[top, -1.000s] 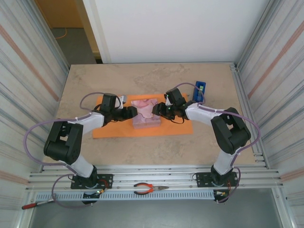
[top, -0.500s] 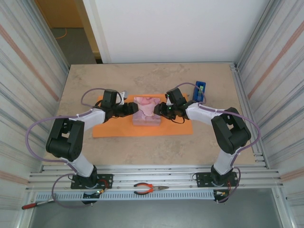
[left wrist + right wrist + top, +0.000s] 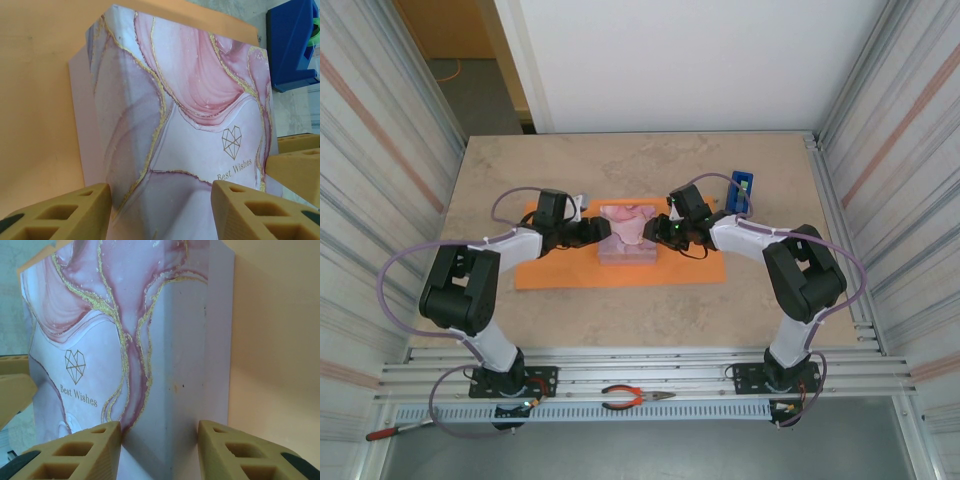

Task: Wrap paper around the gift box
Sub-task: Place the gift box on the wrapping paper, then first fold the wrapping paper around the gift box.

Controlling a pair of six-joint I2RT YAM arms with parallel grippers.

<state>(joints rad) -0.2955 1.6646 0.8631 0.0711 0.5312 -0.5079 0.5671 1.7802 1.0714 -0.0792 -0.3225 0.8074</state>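
Top external view has the gift box [image 3: 628, 238] sitting on the paper [image 3: 560, 272], about midway along the sheet and closer to its far edge than to its near one. The box is bare. Its pink marble print, gold veins, heart and "Best Wishes" are all uncovered. The paper lies flat on the table with no flap raised or creased that I can see.

My left gripper [image 3: 605, 232] reaches in over the paper's left half to one end of the box. In the left wrist view the box fills the gap between my fingers [image 3: 75, 215], but I take that gripper to be only straddling it. My right gripper [image 3: 652, 231] comes in over the paper's right half to the other end. The box also sits between those fingers [image 3: 240, 455], but I cannot tell whether they press on it or only straddle it.

By my reckoning the wrapping itself has not begun, and I am only settling the box on the sheet. Still ahead are letting go, folding the long sides over, closing the ends and taping. The blue tape dispenser [image 3: 741, 192] stands just off the paper's far right corner.
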